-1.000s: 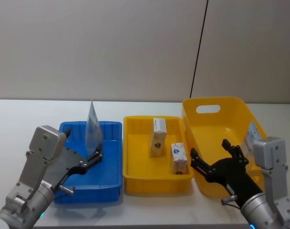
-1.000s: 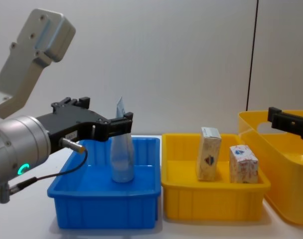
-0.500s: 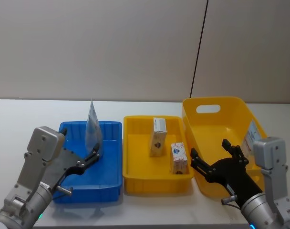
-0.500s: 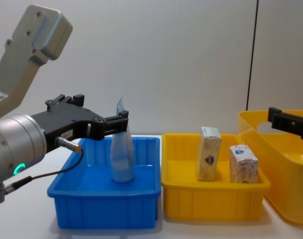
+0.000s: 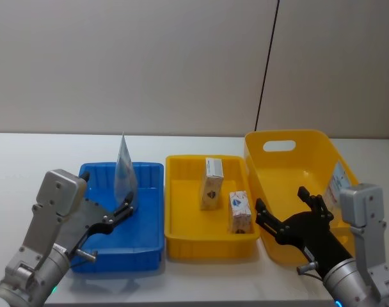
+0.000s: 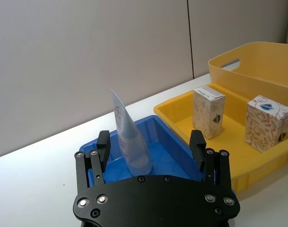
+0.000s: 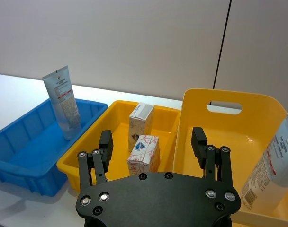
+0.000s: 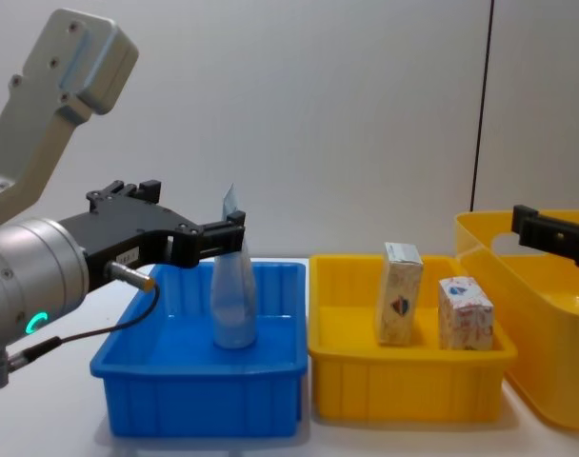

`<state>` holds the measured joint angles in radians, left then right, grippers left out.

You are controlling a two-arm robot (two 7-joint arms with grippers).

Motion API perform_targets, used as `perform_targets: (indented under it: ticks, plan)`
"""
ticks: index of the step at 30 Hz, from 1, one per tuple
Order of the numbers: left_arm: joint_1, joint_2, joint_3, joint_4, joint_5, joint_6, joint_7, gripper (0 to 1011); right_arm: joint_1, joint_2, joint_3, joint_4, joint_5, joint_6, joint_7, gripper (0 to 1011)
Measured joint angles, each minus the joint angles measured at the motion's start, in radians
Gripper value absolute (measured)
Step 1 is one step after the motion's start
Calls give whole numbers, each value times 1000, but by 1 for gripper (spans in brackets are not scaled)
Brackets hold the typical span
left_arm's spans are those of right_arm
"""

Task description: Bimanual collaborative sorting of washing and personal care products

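Observation:
A pale-blue tube (image 5: 125,173) stands upright in the blue bin (image 5: 148,167), crimped end up, with nothing holding it. My left gripper (image 5: 125,210) is open just in front of the tube's base, its fingers (image 6: 103,143) spread to either side of the tube (image 6: 129,137) and apart from it. Two white cartons (image 5: 212,184) (image 5: 240,212) stand in the middle yellow tray (image 5: 207,248). Another pale tube (image 7: 272,163) leans against the wall of the large yellow basket (image 5: 297,137). My right gripper (image 7: 152,141) hovers open and holding nothing at that basket's near left side.
The three containers stand side by side on a white table (image 5: 28,160), close to its front edge. A grey wall rises behind them. The left arm's housing (image 8: 66,81) looms large above the blue bin (image 8: 204,400).
My left gripper has drawn back a little from the tube, which stays upright in the blue bin. The right arm has not moved.

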<state>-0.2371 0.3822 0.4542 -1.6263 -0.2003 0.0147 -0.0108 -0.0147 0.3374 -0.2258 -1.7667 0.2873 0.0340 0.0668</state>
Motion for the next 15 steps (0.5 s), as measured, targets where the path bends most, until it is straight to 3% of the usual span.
perform_targets:
  ticks: [7, 15]
  plan:
    - [0, 0, 0, 0, 0, 0, 0, 1001, -1, -1, -1, 0, 0, 5, 3, 1004]
    - [0, 0, 0, 0, 0, -1, 0, 1001, 5, -9, -13, -3, -8, 48, 3, 1005]
